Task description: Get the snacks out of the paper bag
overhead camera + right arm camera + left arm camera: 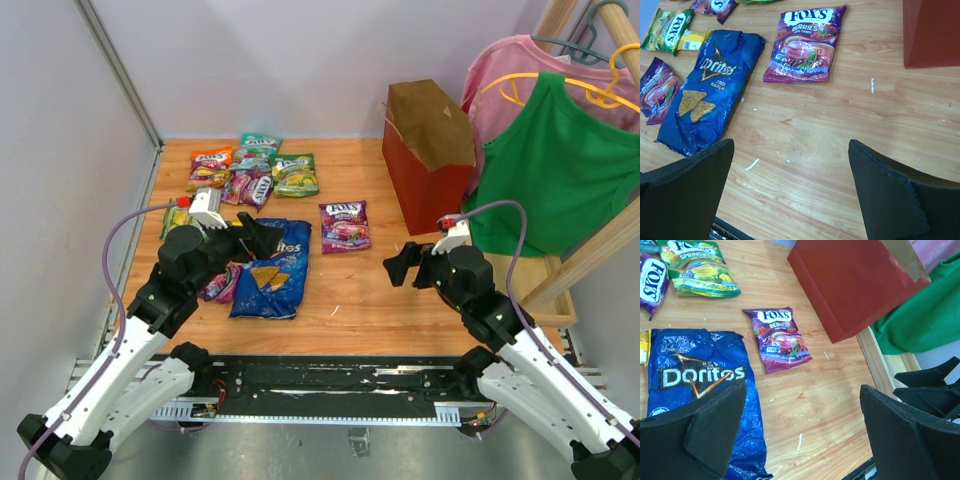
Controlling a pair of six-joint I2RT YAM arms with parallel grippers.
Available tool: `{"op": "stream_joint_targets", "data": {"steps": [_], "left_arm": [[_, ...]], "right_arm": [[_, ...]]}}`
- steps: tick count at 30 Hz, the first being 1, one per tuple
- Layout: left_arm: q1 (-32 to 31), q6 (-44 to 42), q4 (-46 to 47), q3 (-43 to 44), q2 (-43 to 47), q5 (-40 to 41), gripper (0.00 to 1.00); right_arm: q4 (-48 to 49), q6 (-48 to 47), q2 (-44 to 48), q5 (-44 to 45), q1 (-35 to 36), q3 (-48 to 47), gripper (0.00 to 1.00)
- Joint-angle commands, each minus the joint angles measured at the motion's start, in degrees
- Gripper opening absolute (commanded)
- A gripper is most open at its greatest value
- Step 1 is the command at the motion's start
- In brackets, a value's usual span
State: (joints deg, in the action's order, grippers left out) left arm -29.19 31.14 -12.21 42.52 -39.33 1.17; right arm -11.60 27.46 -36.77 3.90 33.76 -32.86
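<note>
The dark red paper bag point(420, 180) stands at the back right of the table, its brown inside showing at the top; what is in it is hidden. Snacks lie outside on the wood. A blue Doritos bag point(270, 270) is near my left gripper point(262, 235). A purple candy packet point(344, 226) lies mid-table, and several packets point(250, 170) cluster at the back left. A yellow bar wrapper point(692, 40) sits beside the Doritos bag point(710, 90). My left gripper point(804, 390) is open over the Doritos bag. My right gripper point(791, 145) is open and holds nothing, below the purple packet point(807, 45).
A pink shirt point(520, 70) and a green shirt point(560, 170) hang on a wooden rack point(590, 250) just right of the bag. A metal rail point(135, 210) runs along the table's left edge. The arms' black base plate point(330, 375) lines the near edge.
</note>
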Motion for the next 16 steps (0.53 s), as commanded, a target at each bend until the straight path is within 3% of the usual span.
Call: {"op": "stream_joint_targets", "data": {"steps": [1,16], "left_arm": [[0.3,0.9,0.2,-1.4,0.7,-0.3,1.0],[0.2,0.4,3.3,-3.2,0.8,1.6,1.0]], "right_arm": [[-1.3,1.5,1.0,1.2,-0.4,1.4,0.98],[1.7,-0.2,2.3,1.7,-0.4,5.8,0.98]]}}
